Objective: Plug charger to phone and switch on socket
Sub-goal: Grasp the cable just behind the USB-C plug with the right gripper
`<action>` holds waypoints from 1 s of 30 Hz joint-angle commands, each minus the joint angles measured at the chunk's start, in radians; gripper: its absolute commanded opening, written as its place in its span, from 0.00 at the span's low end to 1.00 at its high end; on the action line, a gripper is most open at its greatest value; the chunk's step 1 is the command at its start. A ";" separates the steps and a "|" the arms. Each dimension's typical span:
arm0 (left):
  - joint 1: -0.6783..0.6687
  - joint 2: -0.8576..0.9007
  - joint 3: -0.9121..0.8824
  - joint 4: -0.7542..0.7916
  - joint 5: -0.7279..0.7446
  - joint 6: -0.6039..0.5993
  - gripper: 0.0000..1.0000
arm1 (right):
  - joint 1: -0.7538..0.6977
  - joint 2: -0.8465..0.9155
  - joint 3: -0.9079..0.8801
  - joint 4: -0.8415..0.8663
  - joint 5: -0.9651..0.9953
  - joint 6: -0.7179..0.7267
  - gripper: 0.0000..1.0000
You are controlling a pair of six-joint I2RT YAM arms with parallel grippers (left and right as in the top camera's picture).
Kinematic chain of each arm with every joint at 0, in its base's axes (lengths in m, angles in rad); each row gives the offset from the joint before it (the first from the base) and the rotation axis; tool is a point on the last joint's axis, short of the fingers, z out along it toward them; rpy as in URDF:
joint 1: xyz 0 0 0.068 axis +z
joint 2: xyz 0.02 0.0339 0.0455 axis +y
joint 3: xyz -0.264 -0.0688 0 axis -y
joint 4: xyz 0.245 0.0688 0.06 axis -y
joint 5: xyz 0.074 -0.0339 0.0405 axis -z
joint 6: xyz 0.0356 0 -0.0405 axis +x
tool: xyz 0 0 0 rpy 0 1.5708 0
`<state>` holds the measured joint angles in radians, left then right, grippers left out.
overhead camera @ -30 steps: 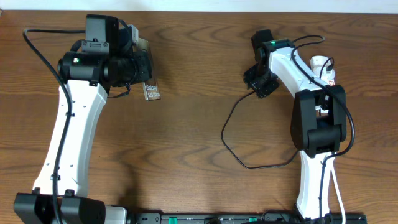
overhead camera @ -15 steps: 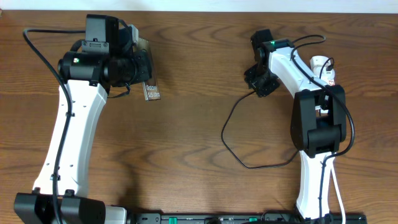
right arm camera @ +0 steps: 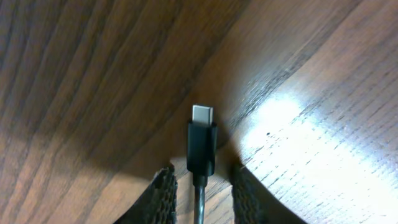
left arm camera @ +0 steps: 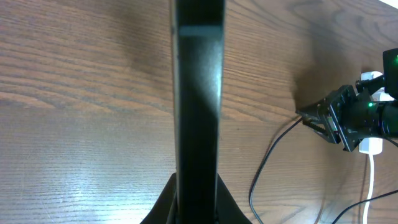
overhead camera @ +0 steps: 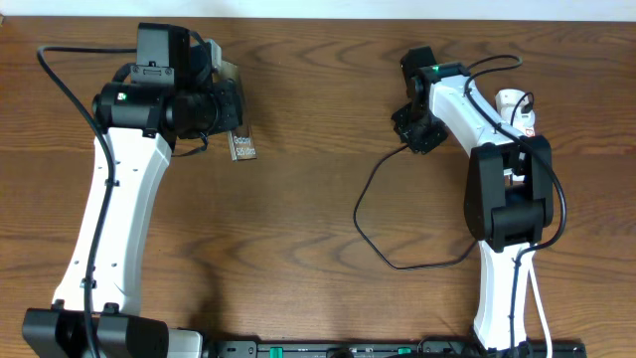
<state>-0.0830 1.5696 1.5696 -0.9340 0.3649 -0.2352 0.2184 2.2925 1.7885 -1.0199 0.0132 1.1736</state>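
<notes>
As the right claw [right arm camera: 205, 180] narrows, its two fingers [right arm camera: 163, 190] now flank the charger [right arm camera: 201, 146] just behind its tip, apart and not yet clamped, the tip lying on the table [right arm camera: 93, 62]. Well apart, the left claw [left arm camera: 198, 199] is clamped on the phone [overhead camera: 242, 146]; plugging likely awaits a firm grip.

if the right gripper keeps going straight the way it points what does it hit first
Probably the charger cable lying between the right gripper's fingers, then the table. Nothing else shows ahead, though depth is unclear.
</notes>
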 commanded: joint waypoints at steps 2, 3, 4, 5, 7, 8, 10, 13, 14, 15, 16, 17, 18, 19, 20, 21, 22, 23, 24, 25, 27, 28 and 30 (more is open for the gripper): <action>0.001 -0.021 0.007 0.008 0.017 0.010 0.07 | -0.002 0.044 -0.005 0.006 0.026 0.008 0.25; 0.001 -0.021 0.007 0.008 0.017 0.010 0.07 | -0.002 0.044 -0.005 0.006 0.024 0.008 0.25; 0.001 -0.021 0.007 0.008 0.017 0.010 0.07 | -0.002 0.044 -0.005 0.006 0.018 0.008 0.25; 0.001 -0.021 0.007 0.008 0.017 0.010 0.07 | -0.002 0.044 -0.005 0.006 0.018 0.008 0.25; 0.001 -0.021 0.007 0.008 0.017 0.010 0.07 | -0.002 0.044 -0.005 0.005 0.012 0.008 0.23; 0.001 -0.021 0.007 0.009 0.017 0.010 0.07 | -0.002 0.044 -0.005 0.005 0.011 0.008 0.22; 0.001 -0.021 0.007 0.009 0.017 0.010 0.07 | -0.002 0.044 -0.005 0.006 0.009 0.008 0.22; 0.001 -0.021 0.007 0.008 0.017 0.010 0.07 | -0.002 0.044 -0.005 0.005 0.002 0.019 0.20; 0.001 -0.021 0.007 0.009 0.017 0.010 0.07 | -0.002 0.044 -0.005 0.006 0.002 0.019 0.18; 0.001 -0.021 0.007 0.009 0.017 0.010 0.07 | -0.002 0.044 -0.005 0.006 0.002 0.020 0.17; 0.001 -0.021 0.007 0.009 0.017 0.010 0.07 | -0.002 0.044 -0.005 0.006 0.002 0.020 0.17; 0.001 -0.021 0.007 0.009 0.017 0.010 0.07 | -0.002 0.044 -0.005 0.006 0.002 0.020 0.17; 0.001 -0.021 0.007 0.009 0.017 0.010 0.07 | -0.002 0.044 -0.005 0.006 0.001 0.019 0.17; 0.001 -0.021 0.007 0.009 0.017 0.010 0.07 | -0.002 0.044 -0.005 0.006 -0.005 0.019 0.18; 0.001 -0.021 0.007 0.009 0.017 0.010 0.07 | -0.002 0.044 -0.005 0.007 -0.011 0.019 0.22; 0.001 -0.021 0.007 0.010 0.017 0.010 0.07 | -0.002 0.044 -0.005 0.007 -0.024 0.019 0.23; 0.001 -0.021 0.007 0.010 0.017 0.010 0.07 | -0.002 0.044 -0.005 0.007 -0.026 0.019 0.22; 0.001 -0.021 0.007 0.011 0.017 0.010 0.07 | -0.001 0.044 -0.005 0.007 -0.029 0.019 0.22; 0.001 -0.021 0.007 0.011 0.017 0.010 0.07 | -0.001 0.044 -0.005 0.007 -0.031 0.019 0.22; 0.001 -0.021 0.007 0.011 0.017 0.010 0.07 | -0.001 0.044 -0.005 0.006 -0.031 0.019 0.22; 0.001 -0.021 0.007 0.011 0.017 0.010 0.07 | -0.001 0.044 -0.005 0.005 -0.031 0.018 0.23; 0.001 -0.021 0.007 0.012 0.017 0.010 0.07 | -0.001 0.044 -0.005 0.004 -0.031 0.018 0.24; 0.001 -0.021 0.007 0.014 0.017 0.010 0.07 | -0.001 0.044 -0.005 0.002 -0.031 0.018 0.25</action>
<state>-0.0830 1.5696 1.5696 -0.9314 0.3649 -0.2352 0.2180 2.2929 1.7889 -1.0126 -0.0006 1.1801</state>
